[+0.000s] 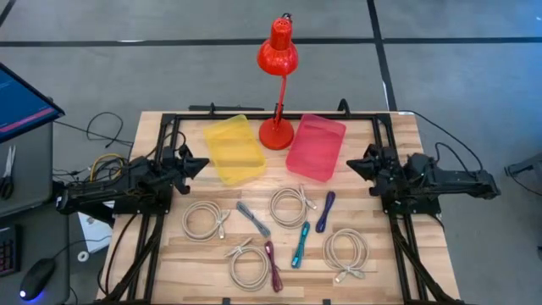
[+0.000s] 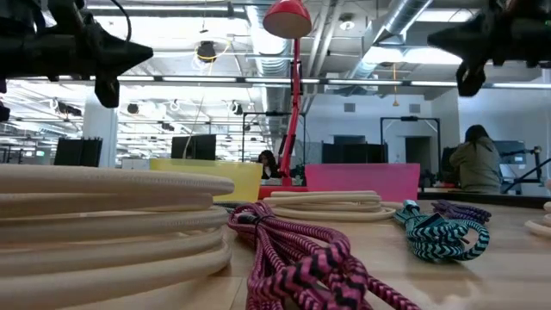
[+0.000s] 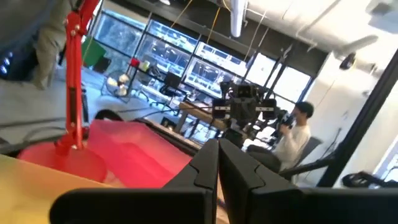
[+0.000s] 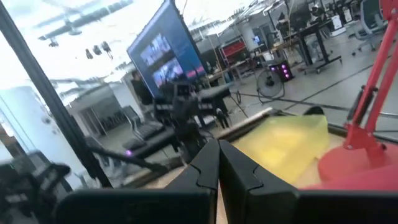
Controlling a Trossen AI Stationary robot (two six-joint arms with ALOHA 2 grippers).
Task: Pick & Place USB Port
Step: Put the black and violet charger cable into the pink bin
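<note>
Several coiled and bundled cables lie on the wooden table: white coils (image 1: pixel 205 219) (image 1: pixel 292 206) (image 1: pixel 250 264) (image 1: pixel 345 252), a grey bundle (image 1: pixel 252 218), a purple one (image 1: pixel 325 211), a teal one (image 1: pixel 301 245) and a magenta one (image 1: pixel 273 265). A yellow tray (image 1: pixel 233 150) and a pink tray (image 1: pixel 316 146) sit at the far side. My left gripper (image 1: pixel 201 162) is shut and empty, held above the table's left side beside the yellow tray. My right gripper (image 1: pixel 351 163) is shut and empty, above the right side beside the pink tray.
A red desk lamp stands with its base (image 1: pixel 275 133) between the two trays, its head (image 1: pixel 277 51) leaning past the far edge. Black frame rails (image 1: pixel 161 229) run along the table's left and right sides. A person (image 2: pixel 473 164) sits in the room behind.
</note>
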